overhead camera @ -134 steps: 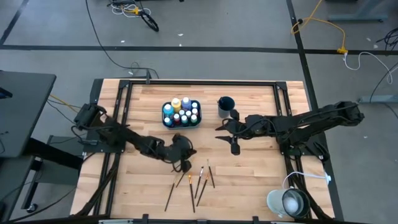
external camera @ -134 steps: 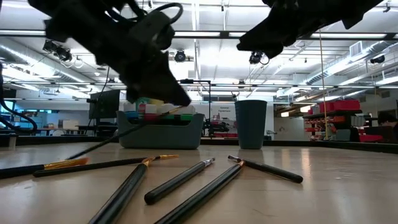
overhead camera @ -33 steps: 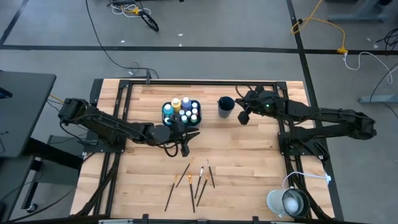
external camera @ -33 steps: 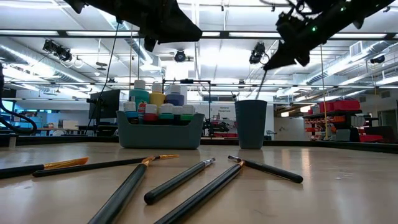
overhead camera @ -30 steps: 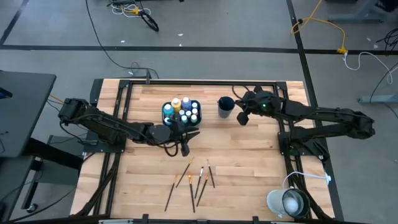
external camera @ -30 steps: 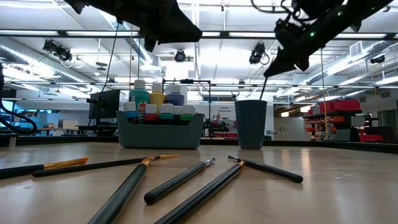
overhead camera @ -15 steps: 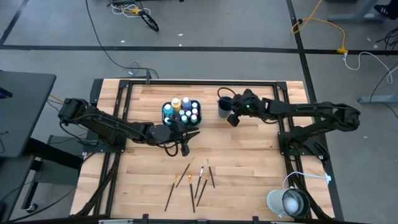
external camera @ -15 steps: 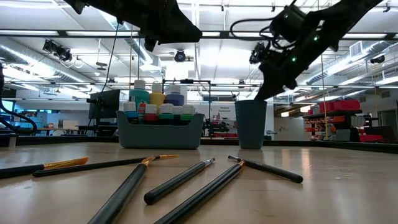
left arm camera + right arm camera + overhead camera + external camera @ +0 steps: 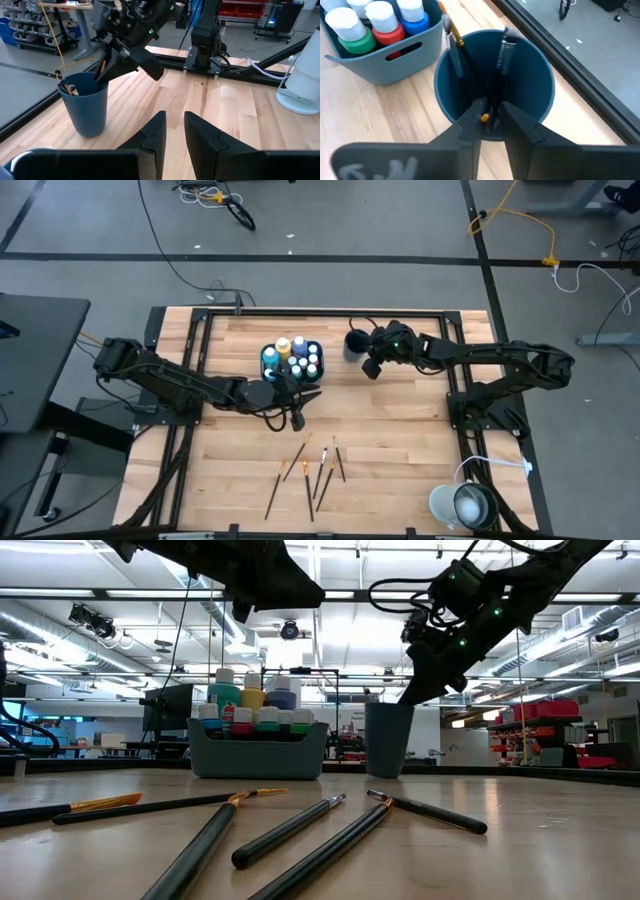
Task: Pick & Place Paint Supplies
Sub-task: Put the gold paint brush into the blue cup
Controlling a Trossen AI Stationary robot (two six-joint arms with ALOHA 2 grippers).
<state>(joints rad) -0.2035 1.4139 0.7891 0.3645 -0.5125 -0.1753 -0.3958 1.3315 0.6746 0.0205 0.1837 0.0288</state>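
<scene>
Right tool over the blue cup, left tool by the tray

The right tool [image 9: 487,117] hangs above the blue cup [image 9: 492,80], fingers slightly parted; whether they grip the brush between them I cannot tell. Paintbrushes [image 9: 502,50] stand inside. The left tool [image 9: 296,412], narrowly parted and empty, sits near the bottle-filled teal tray [image 9: 291,379]. Loose brushes [image 9: 318,470] lie on the near tabletop [image 9: 400,450].
</scene>
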